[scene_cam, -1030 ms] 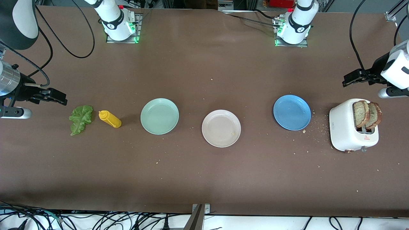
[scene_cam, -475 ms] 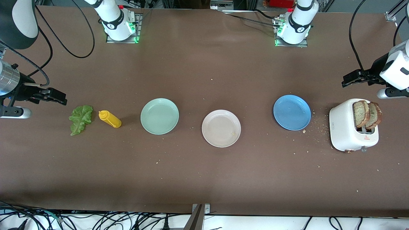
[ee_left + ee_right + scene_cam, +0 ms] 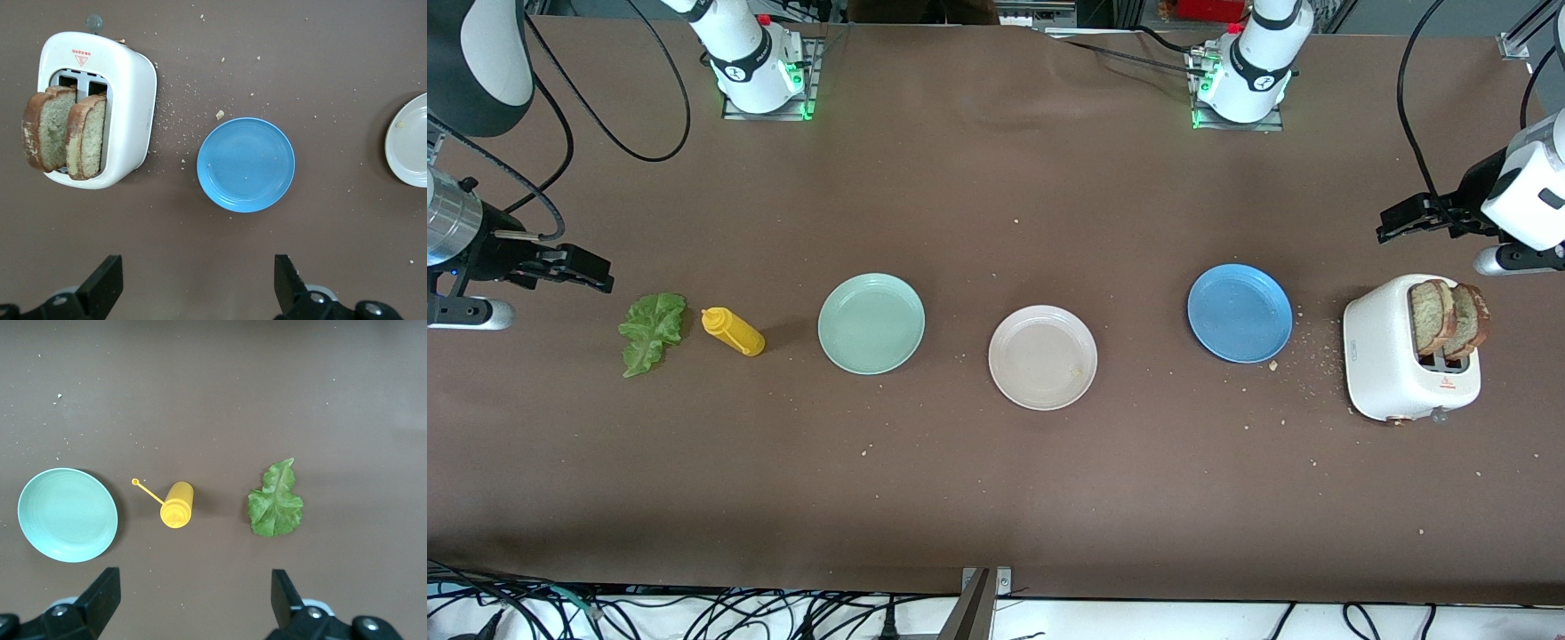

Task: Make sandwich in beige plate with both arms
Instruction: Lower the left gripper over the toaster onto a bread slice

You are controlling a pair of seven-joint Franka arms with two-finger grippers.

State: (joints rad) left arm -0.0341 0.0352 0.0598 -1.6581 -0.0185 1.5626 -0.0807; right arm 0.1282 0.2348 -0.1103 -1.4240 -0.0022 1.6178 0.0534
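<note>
Nothing assembled yet: beige plate [image 3: 1042,357] sits bare mid-desk, between the mint-green plate [image 3: 871,323] and the blue plate [image 3: 1240,313], slightly nearer the front edge than either. Two bread slices [image 3: 1448,317] stand upright in the white toaster [image 3: 1409,360] at the left arm's end of the desk; the lettuce leaf [image 3: 652,332] lies flat at the right arm's end, just beside a yellow squeeze bottle [image 3: 732,331] lying on its side. Left pincer [image 3: 1405,220] hangs over bare desk near the toaster, jaws wide and empty; right pincer [image 3: 574,268] hangs over bare desk near the lettuce, jaws wide and empty as well. Risks as I judge them: the slices stand close together, so a finger going between them could snag both or tip the toaster if the pull is not straight up. Crumbs [image 3: 1303,351] already scattered between toaster and blue plate suggest the bread sheds and may break under a hard squeeze. The leaf is thin and flat on the desk; fingers may scrape the surface or close on nothing, and a wide approach could knock the bottle. Three similar plates invite a drop onto the wrong one. Both arms converging on the centre plate could collide unless they take turns.
</note>
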